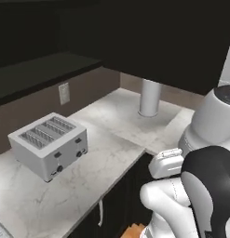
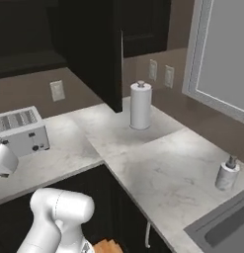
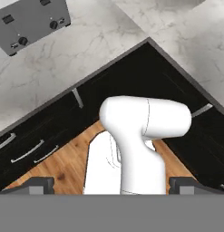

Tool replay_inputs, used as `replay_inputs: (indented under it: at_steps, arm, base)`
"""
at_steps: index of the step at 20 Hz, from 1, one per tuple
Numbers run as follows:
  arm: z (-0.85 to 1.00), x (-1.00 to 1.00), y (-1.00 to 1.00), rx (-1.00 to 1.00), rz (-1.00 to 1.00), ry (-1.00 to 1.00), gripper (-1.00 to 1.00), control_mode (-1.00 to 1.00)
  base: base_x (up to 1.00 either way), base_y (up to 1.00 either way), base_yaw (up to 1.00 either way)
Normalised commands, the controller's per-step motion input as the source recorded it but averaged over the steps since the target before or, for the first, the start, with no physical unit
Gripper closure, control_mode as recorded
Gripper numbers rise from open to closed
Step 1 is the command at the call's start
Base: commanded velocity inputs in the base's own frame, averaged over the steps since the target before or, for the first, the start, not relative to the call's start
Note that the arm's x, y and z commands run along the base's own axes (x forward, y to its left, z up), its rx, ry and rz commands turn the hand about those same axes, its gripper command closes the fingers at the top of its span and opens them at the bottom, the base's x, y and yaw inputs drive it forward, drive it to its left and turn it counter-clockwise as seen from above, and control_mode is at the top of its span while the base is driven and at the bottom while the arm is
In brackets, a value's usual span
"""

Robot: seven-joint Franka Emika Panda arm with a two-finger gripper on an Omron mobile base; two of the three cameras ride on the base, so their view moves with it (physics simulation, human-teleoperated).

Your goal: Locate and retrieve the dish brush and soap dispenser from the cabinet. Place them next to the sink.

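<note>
The soap dispenser (image 2: 227, 174), a small white marbled bottle with a dark pump, stands upright on the marble counter just beside the corner of the grey sink (image 2: 221, 230). The black wall cabinet (image 2: 91, 44) hangs over the counter corner, and its dark shelf (image 1: 42, 73) runs off to the left. The dish brush is out of view. In the hand view my gripper (image 3: 112, 186) points straight down at the floor and the robot's base. Its two fingertips (image 3: 40, 186) stand wide apart with nothing between them, so it is open. It is far from the dispenser.
A grey toaster (image 1: 49, 145) sits on the left counter. A taller plain grey cylinder (image 2: 141, 105) stands in the counter corner under the cabinet. Black base cabinets with metal handles (image 3: 77, 97) line the wooden floor. A window (image 2: 224, 54) is at the right.
</note>
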Motion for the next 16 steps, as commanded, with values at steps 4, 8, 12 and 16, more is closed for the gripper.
replay_inputs:
  at_steps: [4,8,12,16]
  arm:
    - [0.0,0.0,0.0,0.0,0.0,0.0,-1.0,1.0]
    - [0.0,0.0,0.0,0.0,0.0,0.0,-1.0,1.0]
    - [0.0,0.0,0.0,0.0,0.0,0.0,-1.0,1.0]
    - [0.0,0.0,0.0,0.0,0.0,0.0,-1.0,1.0]
  base:
    - [-0.03,0.23,0.49]
    - [0.0,0.21,0.48]
    - [0.02,0.22,0.41]
    - [0.11,0.21,0.34]
